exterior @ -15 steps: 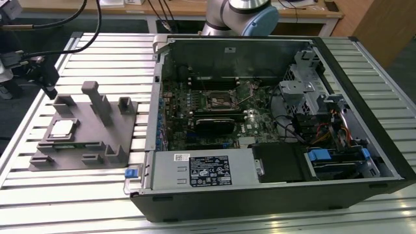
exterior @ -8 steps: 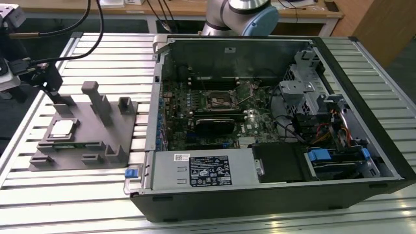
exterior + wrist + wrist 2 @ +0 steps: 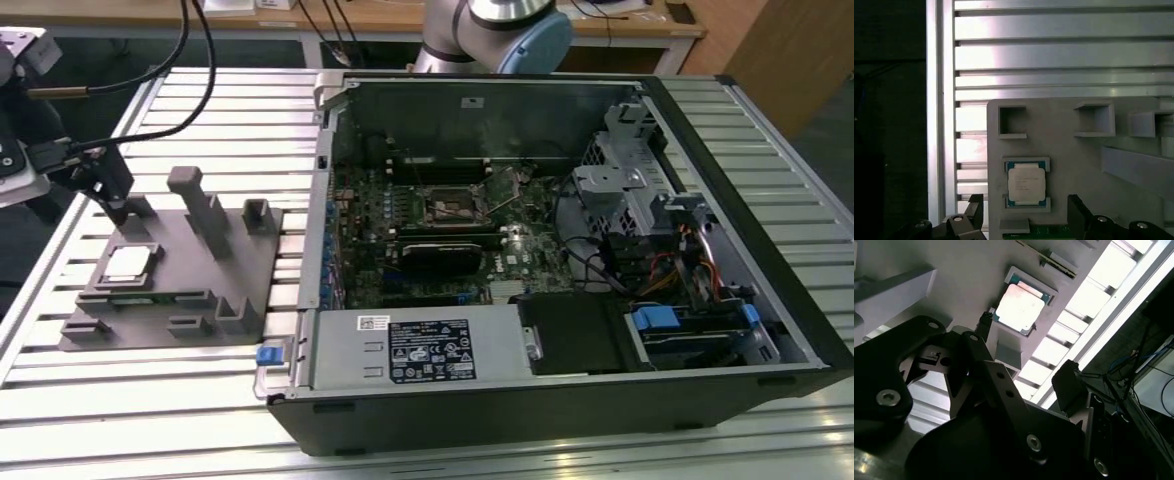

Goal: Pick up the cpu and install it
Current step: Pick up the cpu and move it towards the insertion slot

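Observation:
The cpu (image 3: 127,265) is a small square chip with a pale silver top. It lies flat in a recess of the grey fixture (image 3: 200,285) on the exterior view's left. My gripper (image 3: 123,212) hangs just above and behind it, open and holding nothing. In the first wrist view the cpu (image 3: 1026,184) lies close ahead of the gripper (image 3: 1026,212), in line with the gap between the two black fingers (image 3: 1078,210). In the second wrist view the cpu (image 3: 1019,307) sits beyond the spread gripper (image 3: 1026,352). The black socket frame (image 3: 447,205) lies on the motherboard inside the open computer case.
The open computer case (image 3: 561,400) takes up the middle and the exterior view's right, with a white-labelled metal box (image 3: 414,345) at its front. Upright grey posts (image 3: 200,205) rise from the fixture beside the gripper. Everything rests on a slatted aluminium table (image 3: 147,400). The arm's base (image 3: 494,35) stands behind the case.

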